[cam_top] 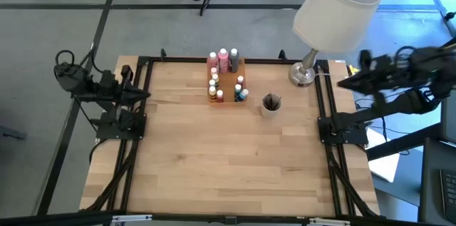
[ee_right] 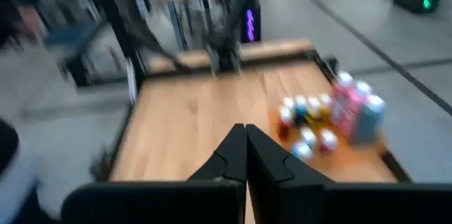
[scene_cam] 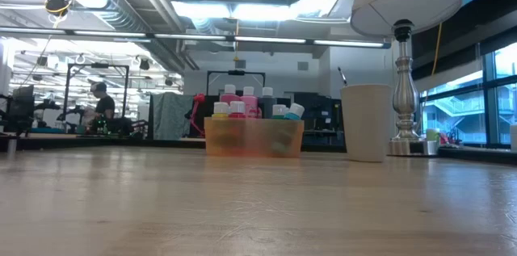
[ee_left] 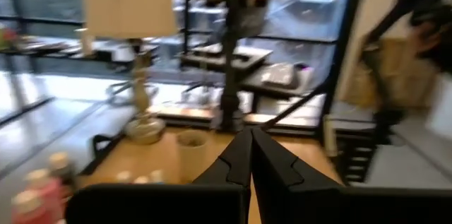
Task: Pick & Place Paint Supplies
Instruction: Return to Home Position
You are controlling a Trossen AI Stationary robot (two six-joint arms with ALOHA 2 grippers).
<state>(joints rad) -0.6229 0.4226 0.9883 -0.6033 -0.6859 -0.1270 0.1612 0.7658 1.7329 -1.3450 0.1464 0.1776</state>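
Note:
Several small paint bottles (cam_top: 224,76) with white caps stand upright in a translucent orange tray (cam_top: 231,87) at the table's far middle; they also show in the low view (scene_cam: 246,104) and the right wrist view (ee_right: 325,121). A pale cup (cam_top: 271,105) holding dark brushes stands right of the tray. My left gripper (cam_top: 146,94) is shut and empty at the table's left edge. My right gripper (cam_top: 342,82) is shut and empty above the table's right edge.
A table lamp with a white shade (cam_top: 335,8) and silver base (cam_top: 303,75) stands at the far right corner. A black frame (cam_top: 235,60) runs around the wooden table. The near half of the table (cam_top: 228,176) is bare wood.

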